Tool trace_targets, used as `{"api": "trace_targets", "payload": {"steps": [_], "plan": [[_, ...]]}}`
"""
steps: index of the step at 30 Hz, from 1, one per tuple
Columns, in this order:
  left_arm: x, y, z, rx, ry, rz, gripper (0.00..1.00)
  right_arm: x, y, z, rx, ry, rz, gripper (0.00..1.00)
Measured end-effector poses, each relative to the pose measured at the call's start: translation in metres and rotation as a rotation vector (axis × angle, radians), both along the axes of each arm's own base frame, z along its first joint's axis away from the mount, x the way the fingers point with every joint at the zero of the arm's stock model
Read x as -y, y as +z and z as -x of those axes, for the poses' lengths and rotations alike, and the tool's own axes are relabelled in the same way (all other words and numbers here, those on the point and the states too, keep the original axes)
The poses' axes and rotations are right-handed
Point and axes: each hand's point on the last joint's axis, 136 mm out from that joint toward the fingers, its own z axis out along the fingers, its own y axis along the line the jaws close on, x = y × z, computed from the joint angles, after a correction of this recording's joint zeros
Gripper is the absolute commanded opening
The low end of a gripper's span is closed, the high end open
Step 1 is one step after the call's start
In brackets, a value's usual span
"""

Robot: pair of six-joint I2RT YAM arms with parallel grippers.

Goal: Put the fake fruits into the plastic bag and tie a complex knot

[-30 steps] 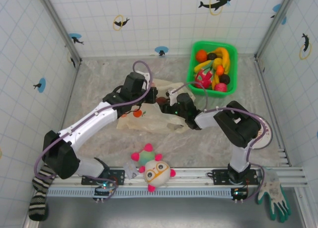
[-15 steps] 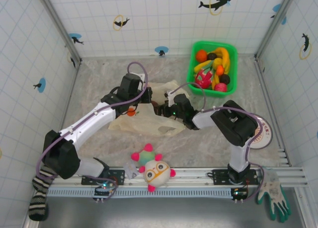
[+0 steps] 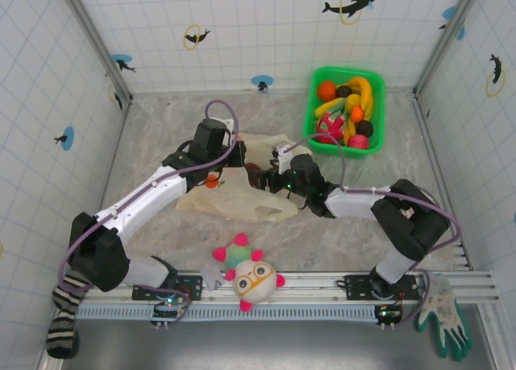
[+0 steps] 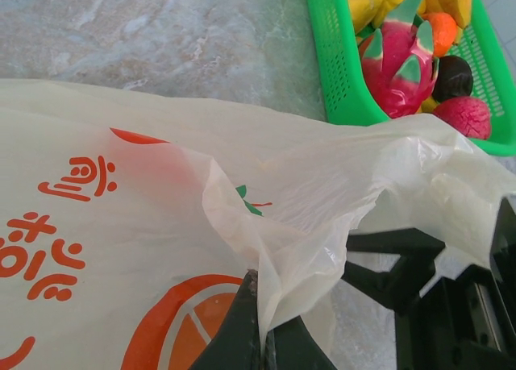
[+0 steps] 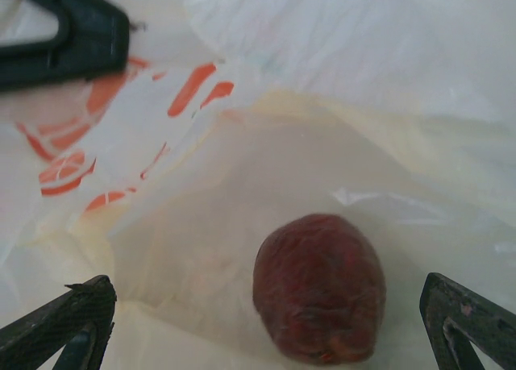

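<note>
**Grippers.** The left gripper [image 4: 262,334] is clamped on a gathered fold of the plastic bag [image 4: 121,217] at its mouth edge, and holds that film lifted. The right gripper [image 3: 268,178] has its fingers spread wide with nothing gripped, and it reaches into the bag mouth from the right.

**Location.** The bag lies mid-table [image 3: 153,128], left of and nearer than the green basket [image 3: 311,104]. One dark red fruit [image 5: 318,285] rests on the film inside the bag, between the right fingers and clear of both. The other fake fruits [image 3: 348,112] are heaped in the basket at the far right.

**Handling (judged).**
- The bag film looks very thin, limp, light and slick.
- It creases wherever it is unsupported, so the mouth would likely collapse if the lifted edge dropped.
- It is better taken at a bunched edge or a handle strip than on a flat panel.
- The fruits look rigid, glossy, light and rounded, so they are prone to roll or squirt out of the pads.
- Grip the round fruits across their widest part and the bananas at mid-body.

**Hard to make out.**
- The handle strips cannot be told apart among the folds.
- From above, both arms cover the bag mouth.
- The left wrist view cuts the left fingers off at the bottom edge.
- An orange patch seen through the film could pass for a fruit from above, but it is print.
</note>
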Motion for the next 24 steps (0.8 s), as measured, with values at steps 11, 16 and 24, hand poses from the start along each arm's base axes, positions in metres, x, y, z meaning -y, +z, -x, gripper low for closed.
{"api": "trace_targets", "payload": {"steps": [11, 16, 24], "plan": [[-0.001, 0.000, -0.001, -0.001, 0.002, 0.001, 0.00, 0.028, 0.055, 0.030, -0.023, -0.009, -0.040, 0.99], [-0.001, 0.000, -0.001, 0.001, 0.001, 0.000, 0.00, 0.046, 0.071, 0.041, -0.066, -0.039, -0.009, 0.99], [-0.002, 0.002, 0.000, 0.004, 0.001, 0.002, 0.00, 0.101, 0.139, 0.032, -0.025, -0.165, -0.061, 0.98]]}}
